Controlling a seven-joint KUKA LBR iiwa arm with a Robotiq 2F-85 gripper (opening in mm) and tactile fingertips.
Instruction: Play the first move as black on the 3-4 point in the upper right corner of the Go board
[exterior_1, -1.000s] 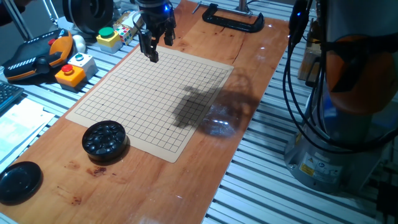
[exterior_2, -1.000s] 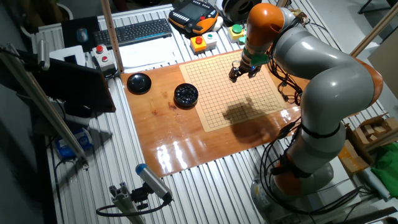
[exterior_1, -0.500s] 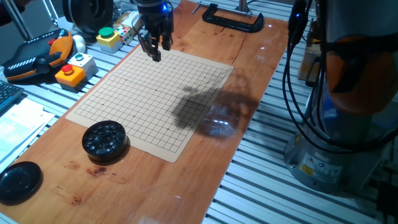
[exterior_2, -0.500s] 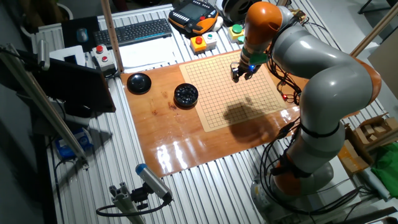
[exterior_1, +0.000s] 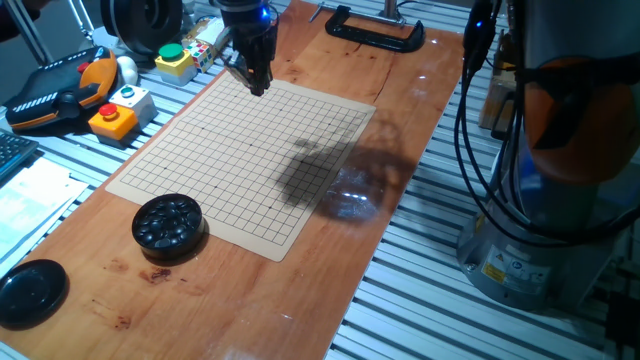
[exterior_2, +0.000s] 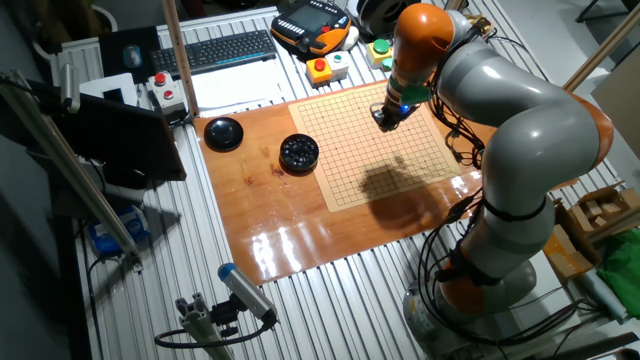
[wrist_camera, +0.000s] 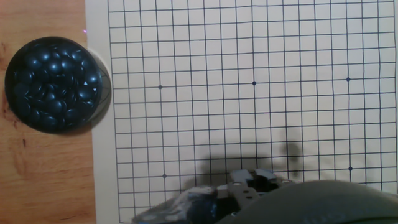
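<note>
Hovering over the middle of the Go board, the gripper pointed down with its fingers drawn close together.

One fixed view placed it at the upper centre of the frame; whether a stone sat between the tips could not be told. The other fixed view showed the gripper small at upper right, its tips blurred, with the bowl of stones and black lid left of the board. The hand view revealed glossy stones heaped in the bowl at upper left; the fingers were cut off along the bottom edge, and no played stone was discernible.
</note>
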